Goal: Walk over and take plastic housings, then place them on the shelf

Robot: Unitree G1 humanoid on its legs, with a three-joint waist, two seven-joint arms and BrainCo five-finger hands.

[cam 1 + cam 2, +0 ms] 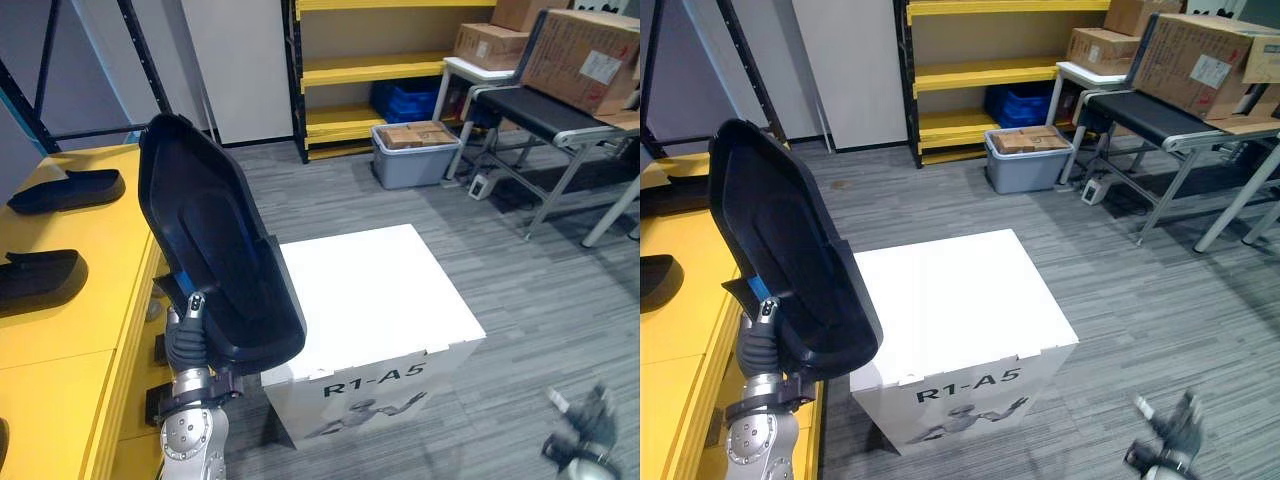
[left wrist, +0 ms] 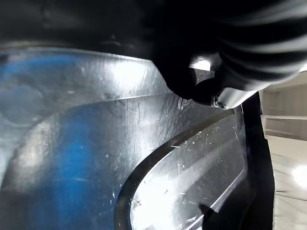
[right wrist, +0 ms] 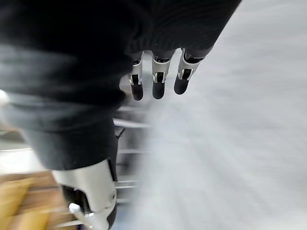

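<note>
A large black plastic housing (image 1: 215,260) stands upright and tilted, above the gap between the yellow shelf (image 1: 95,310) and a white box. My left hand (image 1: 188,342) grips its lower edge from behind, fingers curled on it. From the left wrist view, the housing's glossy, scratched inner face (image 2: 144,158) sits close against the hand. Two more black housings (image 1: 68,190) (image 1: 38,278) lie flat on the yellow shelf to the left. My right hand (image 1: 585,432) hangs low at the right over the floor, its fingers (image 3: 156,81) relaxed and holding nothing.
A white cardboard box (image 1: 370,300) stands right in front, beside the shelf. Farther back are a yellow storage rack (image 1: 370,70), a grey bin of cartons (image 1: 412,155) and a black conveyor (image 1: 540,110) with a large carton (image 1: 585,60). Grey carpet lies to the right.
</note>
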